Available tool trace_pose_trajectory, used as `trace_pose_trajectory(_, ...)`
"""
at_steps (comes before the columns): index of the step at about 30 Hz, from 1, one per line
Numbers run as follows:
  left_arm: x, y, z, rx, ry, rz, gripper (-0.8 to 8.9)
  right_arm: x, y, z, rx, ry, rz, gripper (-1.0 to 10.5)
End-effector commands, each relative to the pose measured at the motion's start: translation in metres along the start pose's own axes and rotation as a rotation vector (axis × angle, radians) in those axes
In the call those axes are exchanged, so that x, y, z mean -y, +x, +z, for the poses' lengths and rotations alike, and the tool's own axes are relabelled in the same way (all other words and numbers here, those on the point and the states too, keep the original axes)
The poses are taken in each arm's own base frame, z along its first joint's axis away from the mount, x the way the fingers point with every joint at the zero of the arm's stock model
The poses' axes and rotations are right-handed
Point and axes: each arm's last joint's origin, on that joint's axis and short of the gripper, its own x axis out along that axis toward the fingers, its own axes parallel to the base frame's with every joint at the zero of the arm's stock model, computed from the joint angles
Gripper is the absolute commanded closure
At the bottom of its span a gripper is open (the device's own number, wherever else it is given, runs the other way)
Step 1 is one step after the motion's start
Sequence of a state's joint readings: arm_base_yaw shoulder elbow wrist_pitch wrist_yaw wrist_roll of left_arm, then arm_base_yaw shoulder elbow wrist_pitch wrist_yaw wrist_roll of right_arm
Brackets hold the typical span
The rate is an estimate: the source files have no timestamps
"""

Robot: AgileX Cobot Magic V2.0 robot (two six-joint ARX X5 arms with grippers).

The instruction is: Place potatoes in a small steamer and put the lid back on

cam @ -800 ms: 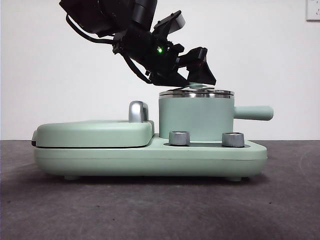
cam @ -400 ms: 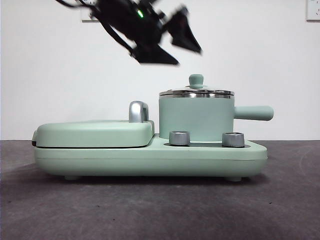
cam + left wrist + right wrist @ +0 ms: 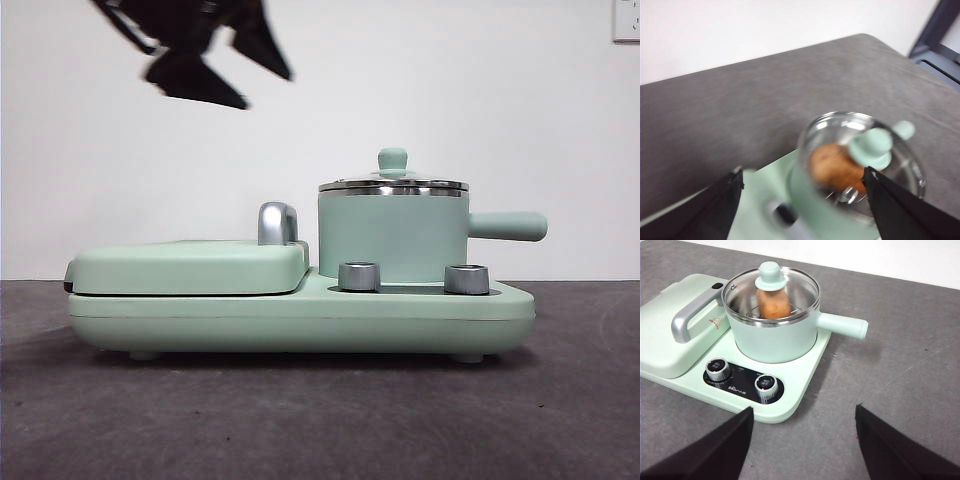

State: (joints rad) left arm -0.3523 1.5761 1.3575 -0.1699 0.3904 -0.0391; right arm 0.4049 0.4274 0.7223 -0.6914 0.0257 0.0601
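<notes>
The mint-green steamer pot [image 3: 392,235] stands on the cooker base with its side handle [image 3: 510,226] pointing right. The glass lid [image 3: 392,185] with its green knob [image 3: 392,158] sits on the pot. The orange-brown potato [image 3: 772,302] lies inside under the lid; it also shows in the left wrist view [image 3: 832,167]. My left gripper [image 3: 267,92] is open and empty, high above and to the left of the pot, well clear of the lid [image 3: 900,165]. My right gripper [image 3: 804,410] is open and empty, back from the cooker on the knob side.
The flat green grill plate [image 3: 190,265] with its steel handle [image 3: 275,222] lies closed left of the pot on the same base [image 3: 300,315]. Two steel dials [image 3: 359,276] [image 3: 466,278] sit on the base's front. Grey table [image 3: 320,420] surrounds the cooker.
My left gripper has let go of the lid knob and risen up and to the left, away from the pot. The lid stays on the pot.
</notes>
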Motion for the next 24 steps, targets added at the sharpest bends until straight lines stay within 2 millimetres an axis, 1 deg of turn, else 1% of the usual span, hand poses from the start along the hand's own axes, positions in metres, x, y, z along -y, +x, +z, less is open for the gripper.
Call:
trace_pose_trajectory(1, -0.001, -0.025, -0.005, 0.022, -0.007, 0.025, 4.40, -0.001, 0.000, 0.002, 0.010, 0.010, 0.005, 6.3)
trace_pose_trajectory(6, -0.001, -0.076, -0.038, 0.032, -0.036, 0.091, 4.40, -0.001, 0.000, 0.002, 0.010, 0.010, 0.004, 6.3)
trace_pose_trajectory(8, 0.002, -0.097, -0.054, 0.047, -0.084, 0.113, 4.41, -0.001, 0.000, 0.002, 0.010, 0.010, 0.004, 6.3)
trace_pose_trajectory(11, 0.009, -0.122, -0.077, 0.073, -0.152, 0.137, 4.41, -0.001, 0.000, 0.002, 0.010, 0.009, 0.005, 6.3)
trace_pose_trajectory(13, 0.014, -0.135, -0.092, 0.087, -0.196, 0.146, 4.41, -0.001, 0.000, 0.002, 0.010, 0.010, 0.005, 6.3)
trace_pose_trajectory(16, 0.023, -0.149, -0.111, 0.107, -0.248, 0.145, 4.41, -0.001, 0.000, 0.002, 0.010, 0.010, 0.006, 6.3)
trace_pose_trajectory(19, 0.030, -0.160, -0.126, 0.113, -0.291, 0.146, 4.42, -0.001, 0.000, 0.002, 0.010, 0.010, 0.006, 6.3)
trace_pose_trajectory(24, 0.036, -0.169, -0.138, 0.051, -0.325, 0.157, 4.72, -0.001, 0.000, 0.001, 0.003, 0.009, 0.009, 6.3)
